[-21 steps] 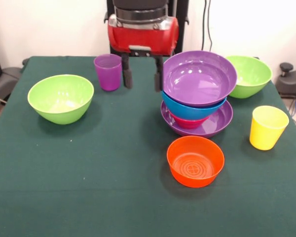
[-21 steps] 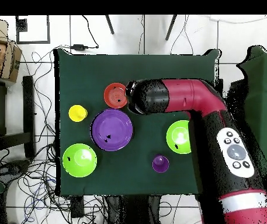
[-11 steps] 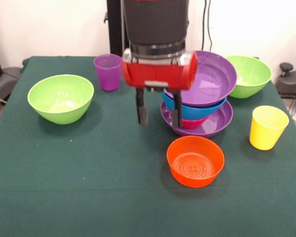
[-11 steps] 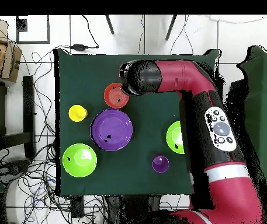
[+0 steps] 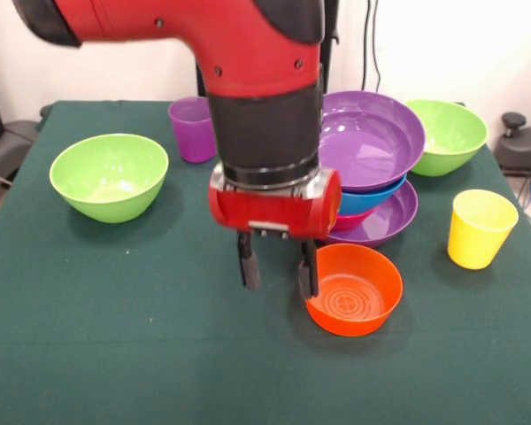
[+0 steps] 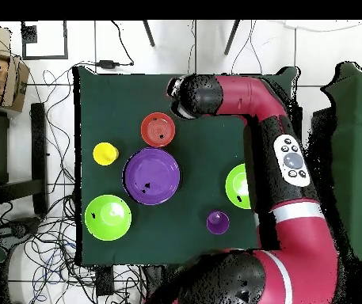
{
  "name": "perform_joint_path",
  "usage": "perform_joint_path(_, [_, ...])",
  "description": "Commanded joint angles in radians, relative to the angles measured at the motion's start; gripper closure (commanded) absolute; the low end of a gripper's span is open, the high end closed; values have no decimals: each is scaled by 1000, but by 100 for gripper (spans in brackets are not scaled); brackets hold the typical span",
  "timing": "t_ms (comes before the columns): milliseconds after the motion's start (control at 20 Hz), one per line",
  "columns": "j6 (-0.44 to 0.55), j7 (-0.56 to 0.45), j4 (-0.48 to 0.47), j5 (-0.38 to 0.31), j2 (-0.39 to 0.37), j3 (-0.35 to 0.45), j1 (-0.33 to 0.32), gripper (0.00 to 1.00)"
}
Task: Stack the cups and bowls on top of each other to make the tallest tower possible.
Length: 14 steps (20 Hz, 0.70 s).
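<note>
My gripper [image 5: 278,273] hangs open well above the cloth, nothing between its fingers. One finger [image 5: 308,274] stands at the left rim of the small orange bowl [image 5: 354,288]; whether it touches is unclear. Behind it rises the tower [image 5: 372,190]: a wide purple bowl [image 5: 396,215] as base, a red-pink bowl [image 5: 350,221], a blue bowl [image 5: 376,195] and a tilted purple bowl [image 5: 372,137] on top. The yellow cup [image 5: 480,227] stands at the right. The purple cup [image 5: 188,124] is partly hidden behind my arm. Overhead, my wrist [image 6: 193,95] lies beside the orange bowl [image 6: 158,129].
A lime green bowl [image 5: 109,175] sits at the left, and another [image 5: 449,135] behind the tower at the right. Overhead, my arm crosses the table and covers part of one green bowl [image 6: 238,186]. The table [image 5: 115,336] is covered in dark green cloth.
My gripper has moved from beside the tower's left flank toward the table's front and dropped lower, ending next to the orange bowl. It stays open. No bowl or cup has shifted.
</note>
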Motion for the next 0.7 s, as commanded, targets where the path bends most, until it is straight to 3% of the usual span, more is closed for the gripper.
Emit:
perform_joint_path(50, [77, -242, -95, -78, 86, 15, 31, 0])
perform_joint_path(350, [59, -230, -107, -82, 100, 9, 44, 0])
perform_joint_path(700, [64, -211, -65, -76, 58, -5, 47, 0])
